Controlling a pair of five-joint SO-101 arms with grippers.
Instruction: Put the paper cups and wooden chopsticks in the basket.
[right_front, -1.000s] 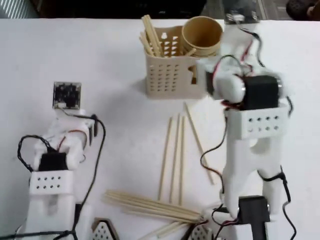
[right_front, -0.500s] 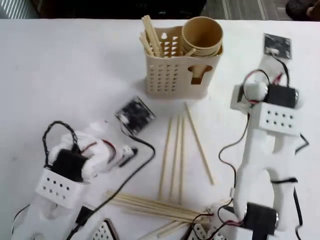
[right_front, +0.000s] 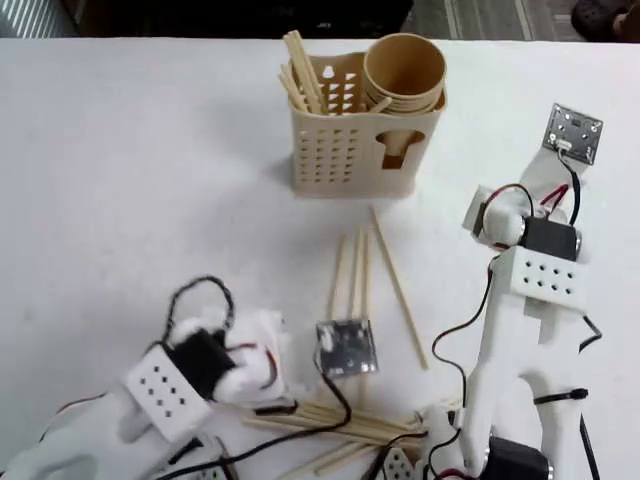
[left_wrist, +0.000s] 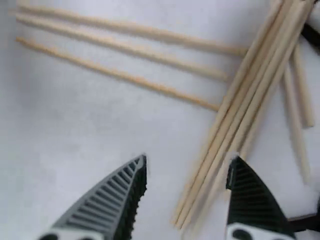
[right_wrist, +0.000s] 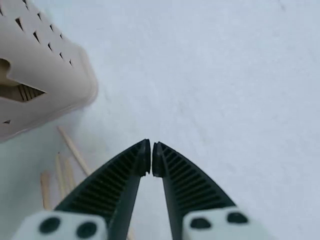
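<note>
**A:** Where are the sticks?

**B:** A bundle of pale wooden chopsticks (left_wrist: 240, 115) lies flat on the near part of the white tabletop (right_front: 150, 200). The left hand (left_wrist: 189, 161) hangs just over one end of the bundle. Its fingers are apart with that end between them, and it grips nothing. Three loose thin chopsticks (right_front: 352, 280) lie side by side nearer the cream perforated plastic basket (right_front: 340, 150). A single slanted chopstick (right_front: 398, 285) lies just beside them.

**A:** What's already in the basket?

**B:** Stacked tan paper cups (right_front: 403, 70) sit in one compartment, and a few upright chopsticks (right_front: 305, 65) lean in the other.

**A:** How will the bundle handle?

**B:** I'd judge them light, stiff and smooth. They're round enough to roll and fan apart if squeezed off-centre. They also lie so low that the fingers must come right down to the surface. Taking hold across the middle of the bundle should keep it level, whereas an end grip would likely let the far tips droop or slip out.

**A:** And the other arm?

**B:** The right hand (right_wrist: 150, 150) has its fingers pressed together and is empty. It sits above bare tabletop near a corner of the basket, with the loose chopsticks close by.

**A:** What about the surface and the room?

**B:** The tabletop is plain, white and matte, with cables trailing from both arms at the near edge. Beyond the far edge it's dark, and I can't make out much there.
</note>
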